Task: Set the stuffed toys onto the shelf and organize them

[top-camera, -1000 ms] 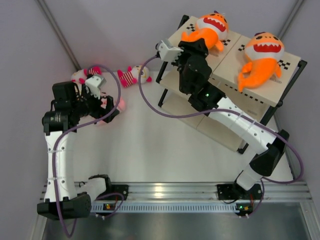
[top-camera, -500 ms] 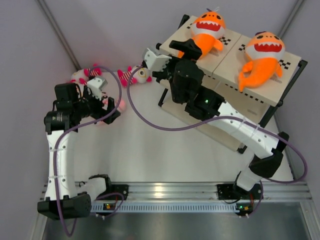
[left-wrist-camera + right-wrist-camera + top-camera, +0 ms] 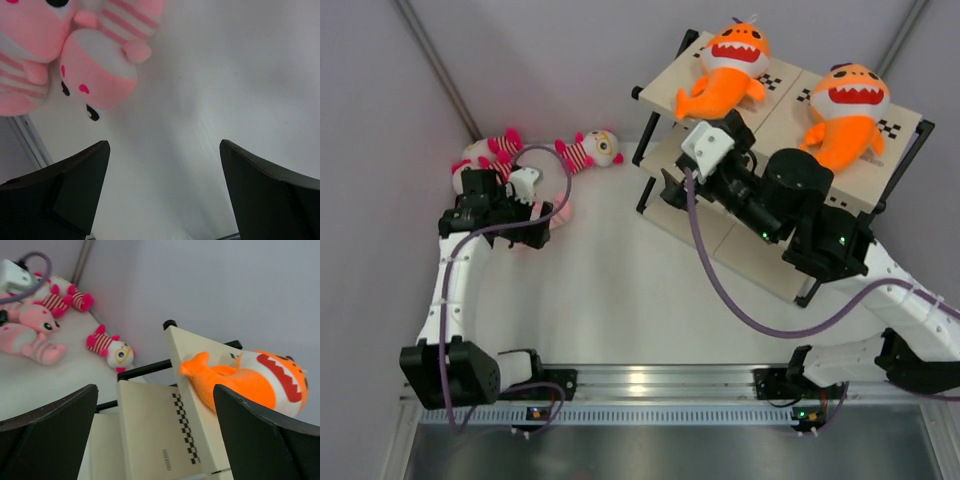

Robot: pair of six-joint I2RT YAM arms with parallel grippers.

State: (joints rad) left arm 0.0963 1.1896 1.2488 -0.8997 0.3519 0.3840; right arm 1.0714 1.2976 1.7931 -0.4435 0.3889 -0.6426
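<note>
1. On the top boards of the shelf (image 3: 775, 110) lie both orange toys: left shark (image 3: 725, 68) and right shark (image 3: 845, 110), well apart, one per board.
2. Change over the last second: the right gripper (image 3: 668, 190) was at the left shark. It has now drawn back to the shelf's near-left corner, fingers spread, holding nothing (wrist view agrees). The shark turned a little but stayed on its board, so that placement reads as done.
3. The left gripper (image 3: 165, 192) has pushed toward the doll pile at the far left. Its fingers are spread and empty, with a pale pink doll (image 3: 97, 75) just ahead, not touched.
4. Left on the table (image 3: 620, 290): the pink pair and three striped dolls.
5. Judgement: two of seven shelved; the left arm looks set for the next pick.
</note>
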